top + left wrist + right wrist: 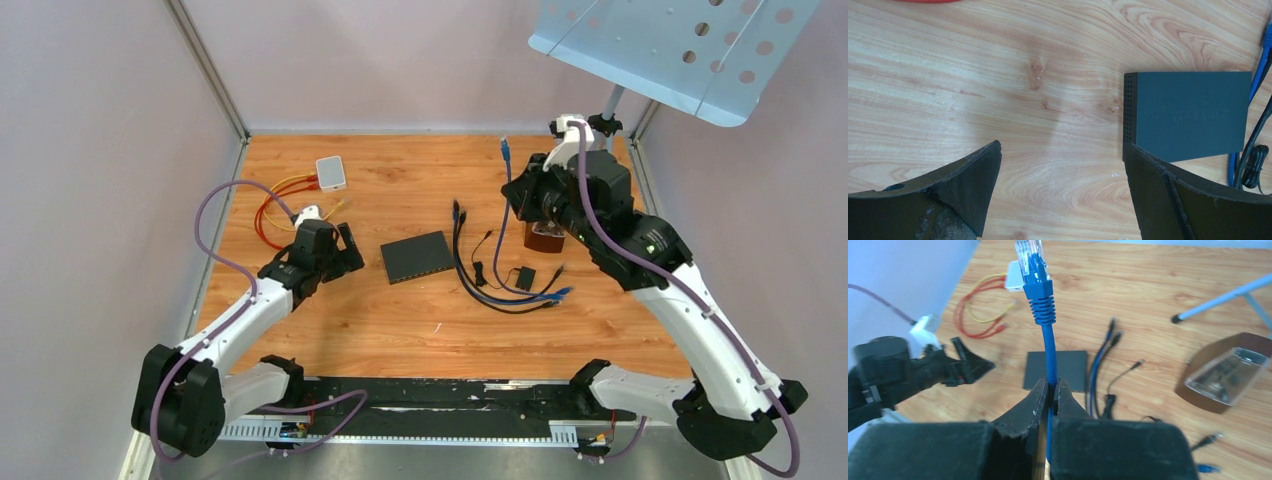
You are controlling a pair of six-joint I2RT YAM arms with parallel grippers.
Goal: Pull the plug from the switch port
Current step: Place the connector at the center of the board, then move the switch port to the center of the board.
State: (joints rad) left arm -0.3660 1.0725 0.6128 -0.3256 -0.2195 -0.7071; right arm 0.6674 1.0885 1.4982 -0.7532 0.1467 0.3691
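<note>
While my right pincer (1050, 390) clamps the blue cable (1050, 352) below its plug (1031, 260), the plug stands upright in the air, well apart from the dark switch (418, 256) lying flat on the counter (420, 335). My left pincer (1063, 160) hangs spread wide, just beside the switch's left end.

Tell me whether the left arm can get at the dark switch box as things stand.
Probably yes. The left end effector hangs open just beside the switch box, with only bare table between them. The cables lie on the box's far side.
</note>
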